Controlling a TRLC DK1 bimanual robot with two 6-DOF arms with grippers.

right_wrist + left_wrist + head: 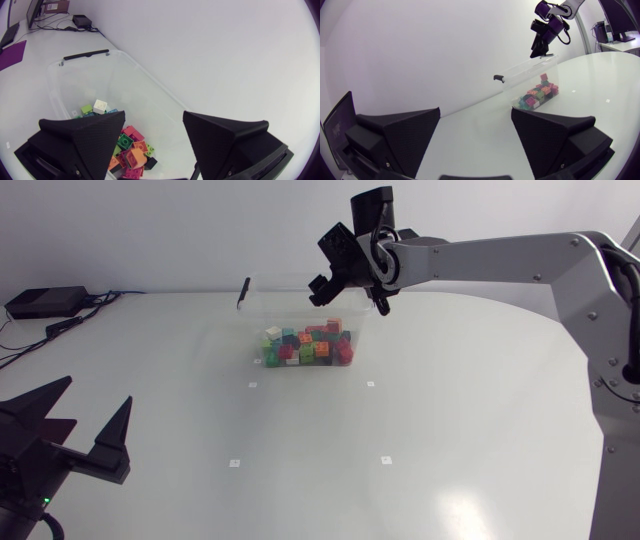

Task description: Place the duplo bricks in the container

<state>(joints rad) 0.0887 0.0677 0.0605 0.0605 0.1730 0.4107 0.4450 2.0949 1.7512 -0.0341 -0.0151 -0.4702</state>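
At the far edge of the table point(450, 430), about midway along it, I see the clear container point(290, 305) with the duplo bricks point(308, 347) heaped inside. My right gripper point(350, 302) hangs over the container's right end, its arm coming in from the right edge.

The right wrist view looks down into the container and shows what the head view hides. The fingers point(90, 135) are spread wide and released, gripping nothing. A white brick point(101, 105) and a lime brick point(86, 108) lie at the fringe of the heap. A black clip point(86, 54) sits on the rim at the end away from the gripper.

At the table's near left corner my left gripper point(98, 392) hangs well above the table top, jaws released and empty. Its wrist view looks across the table and gives the side-on picture. The bricks are spread across the container's floor from end to end, and the right gripper's tips are just above the rim. I cannot tell whether they touch it.
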